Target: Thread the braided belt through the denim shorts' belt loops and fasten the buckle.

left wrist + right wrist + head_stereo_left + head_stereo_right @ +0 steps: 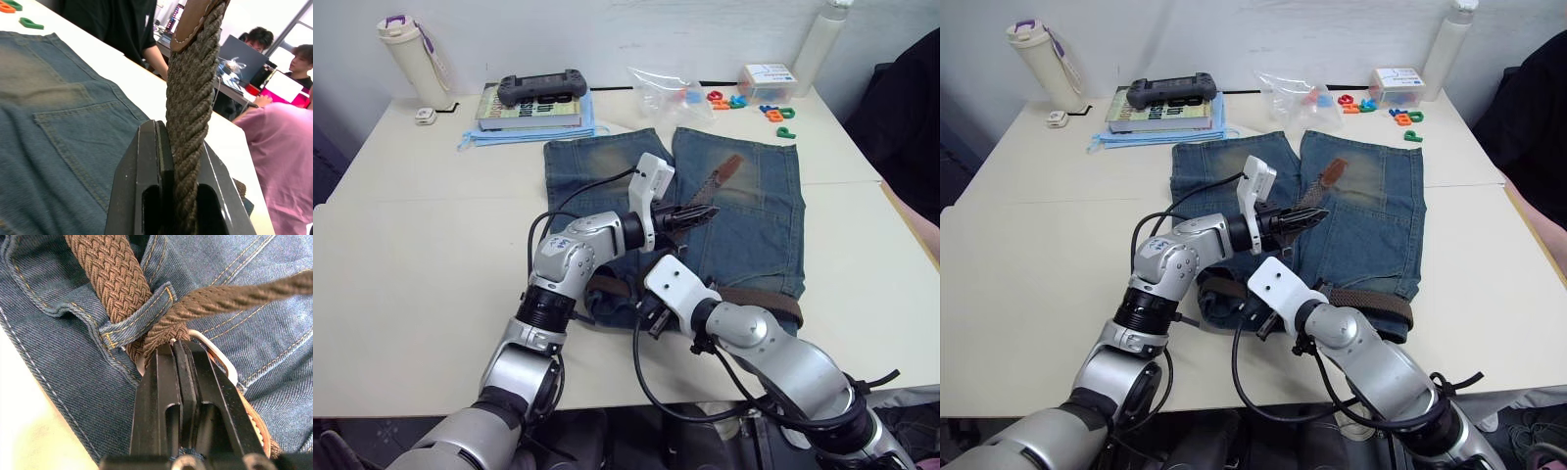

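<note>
Right gripper (177, 350) low, clamping buckle (215, 360)

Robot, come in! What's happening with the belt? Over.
Left end effector shut on braided belt near tip. Right end effector pinching belt at buckle, beside belt loop. Nothing blocking.

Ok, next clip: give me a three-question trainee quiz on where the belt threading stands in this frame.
1. True or false: the left claw is shut on the braided belt.
2. The right claw meets the belt beside: A) a trouser leg hem, B) a belt loop and the buckle, C) the game controller.
3. Fill in: the belt's tan tip points away from the robot over the denim ____.

Key: 1 true; 2 B; 3 shorts.
</note>
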